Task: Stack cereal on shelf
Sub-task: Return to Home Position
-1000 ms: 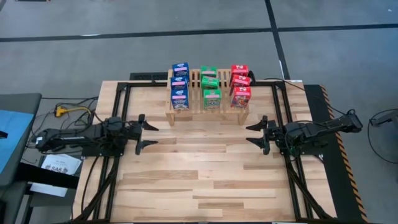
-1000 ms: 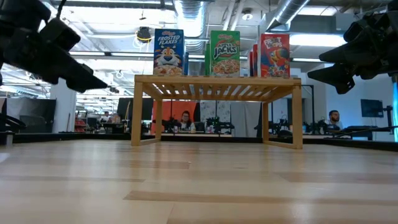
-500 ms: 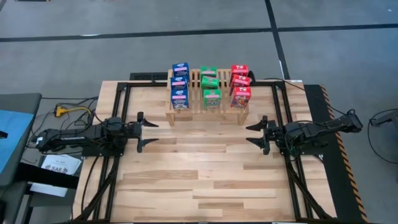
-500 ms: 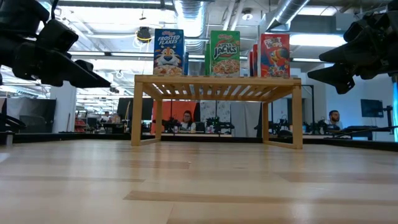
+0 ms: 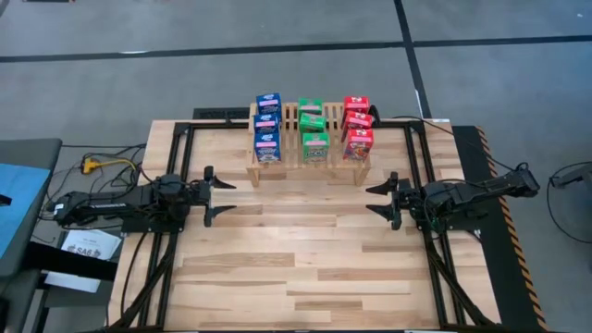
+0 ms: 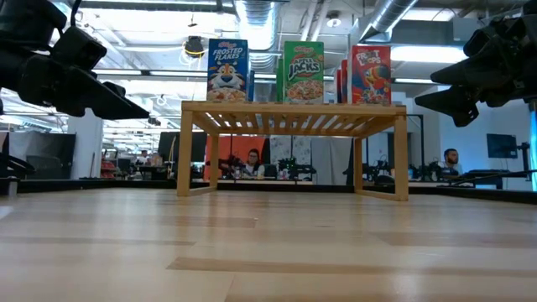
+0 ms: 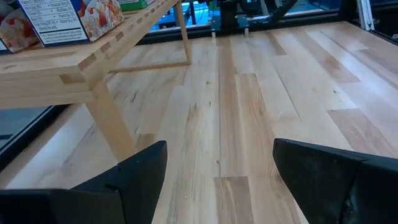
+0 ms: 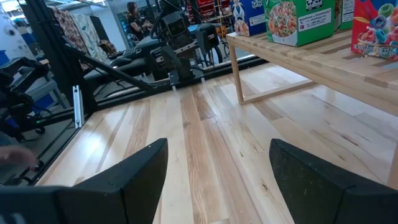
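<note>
On top of the shelf [image 6: 294,107], toward the far side of the table [image 5: 305,268]: nine cereal boxes, sorted as a blue row [image 5: 267,125], green row [image 5: 313,131] and red row [image 5: 356,125], likely so colours line up. Left gripper [image 5: 226,199] and right gripper [image 5: 372,200] hover low at either side, well apart from the shelf, fingers spread, nothing held. Stacking looks complete; arms appear parked.
</note>
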